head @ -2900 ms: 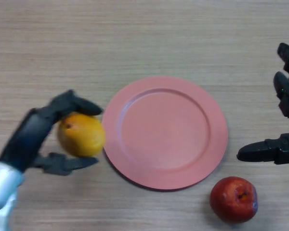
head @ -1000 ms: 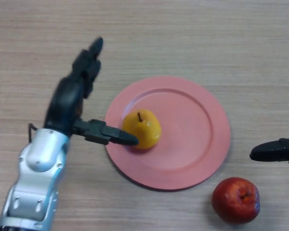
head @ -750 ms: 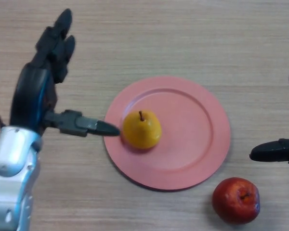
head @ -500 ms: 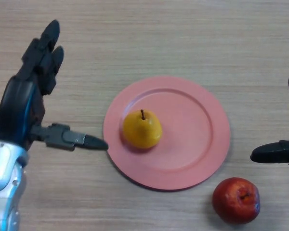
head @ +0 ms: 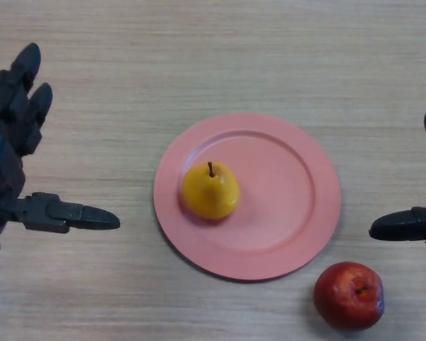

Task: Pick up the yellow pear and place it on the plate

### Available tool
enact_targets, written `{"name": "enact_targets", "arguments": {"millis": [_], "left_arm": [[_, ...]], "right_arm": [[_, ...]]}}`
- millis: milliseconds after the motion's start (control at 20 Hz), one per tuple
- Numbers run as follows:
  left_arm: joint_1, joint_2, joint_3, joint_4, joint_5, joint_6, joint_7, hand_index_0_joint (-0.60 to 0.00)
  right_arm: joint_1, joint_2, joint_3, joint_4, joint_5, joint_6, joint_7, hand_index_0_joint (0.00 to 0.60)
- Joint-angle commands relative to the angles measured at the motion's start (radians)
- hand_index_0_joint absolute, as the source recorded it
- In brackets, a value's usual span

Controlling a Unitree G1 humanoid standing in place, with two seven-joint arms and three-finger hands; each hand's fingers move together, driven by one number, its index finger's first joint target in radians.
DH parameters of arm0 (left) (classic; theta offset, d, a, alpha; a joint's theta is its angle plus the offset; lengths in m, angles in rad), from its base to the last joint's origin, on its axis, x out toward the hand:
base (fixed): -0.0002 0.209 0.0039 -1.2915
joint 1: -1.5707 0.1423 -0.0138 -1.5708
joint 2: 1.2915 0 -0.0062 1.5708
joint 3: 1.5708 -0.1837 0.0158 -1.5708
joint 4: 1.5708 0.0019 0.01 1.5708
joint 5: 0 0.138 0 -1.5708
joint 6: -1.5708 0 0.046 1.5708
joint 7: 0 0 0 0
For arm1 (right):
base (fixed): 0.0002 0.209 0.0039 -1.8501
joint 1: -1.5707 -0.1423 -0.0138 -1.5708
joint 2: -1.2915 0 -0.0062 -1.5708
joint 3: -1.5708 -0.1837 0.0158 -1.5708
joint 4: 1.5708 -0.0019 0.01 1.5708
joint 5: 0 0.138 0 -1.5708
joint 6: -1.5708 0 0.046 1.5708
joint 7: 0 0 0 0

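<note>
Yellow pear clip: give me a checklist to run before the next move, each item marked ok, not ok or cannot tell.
1. Yellow pear rests on the round pink plate: ok.
2. Pear sits upright, stem up: ok.
3. Left hand open, clear of the plate: ok.
4. Right hand open at the view's right edge, holding nothing: ok.
5. Red apple on the wooden table, off the plate: ok.
6. Pear fully settled, not rocking: cannot tell.
</note>
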Motion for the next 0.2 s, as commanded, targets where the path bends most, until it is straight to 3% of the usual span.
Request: {"name": "enact_targets", "arguments": {"millis": [50,200], "left_arm": [[-0.038,0.042,0.038,-0.041,-0.005,-0.14,0.001,0.0],[-0.041,0.047,0.041,-0.023,0.008,-0.162,-0.001,0.0]], "right_arm": [[-0.035,-0.042,-0.047,-0.054,0.034,-0.138,-0.004,0.0],[-0.035,-0.04,-0.041,-0.052,0.031,-0.143,-0.003,0.0]]}}
